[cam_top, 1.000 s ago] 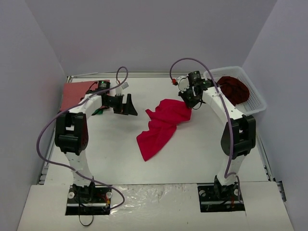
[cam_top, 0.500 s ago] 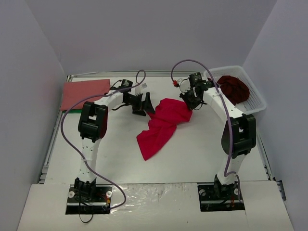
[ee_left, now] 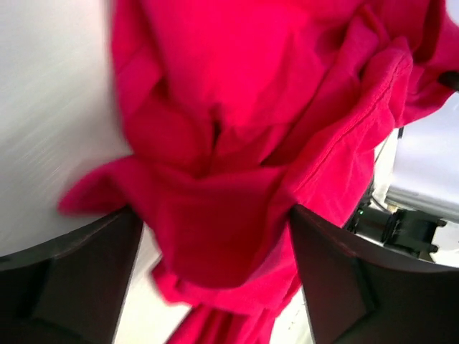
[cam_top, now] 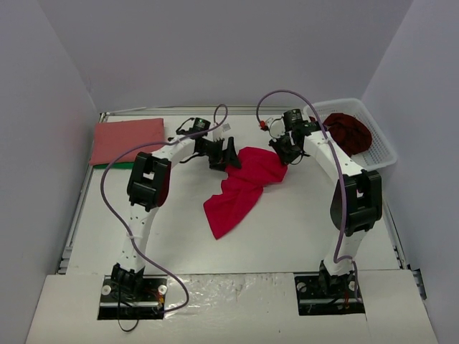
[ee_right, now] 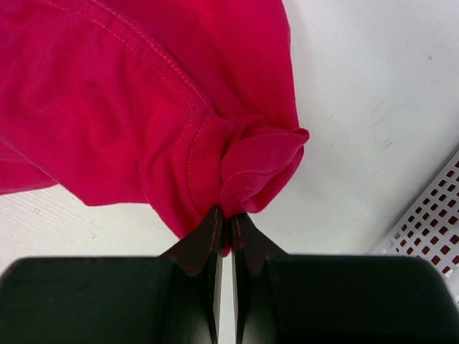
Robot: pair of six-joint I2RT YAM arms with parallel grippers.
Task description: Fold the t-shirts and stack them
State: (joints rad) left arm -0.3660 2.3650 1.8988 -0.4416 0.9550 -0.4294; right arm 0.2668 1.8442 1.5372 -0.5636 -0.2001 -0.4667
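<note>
Left arm swung away from the far-left corner toward the middle. The left claw (cam_top: 228, 154) now sits at the crimson t-shirt's (cam_top: 240, 190) far-left edge, jaws wide, cloth bunched between them, not gripped yet. Right claw (cam_top: 285, 150) is pinched tight on a hem fold at its far-right corner. Crimson t-shirt lies crumpled in the middle of the surface (cam_top: 287, 236). Salmon t-shirt (cam_top: 128, 140) lies flat at far left and looks folded. Maroon t-shirt (cam_top: 348, 132) is heaped in the basket (cam_top: 384, 156). Progress, judged: two of four folded, crimson being spread, stack started, salmon on green.
</note>
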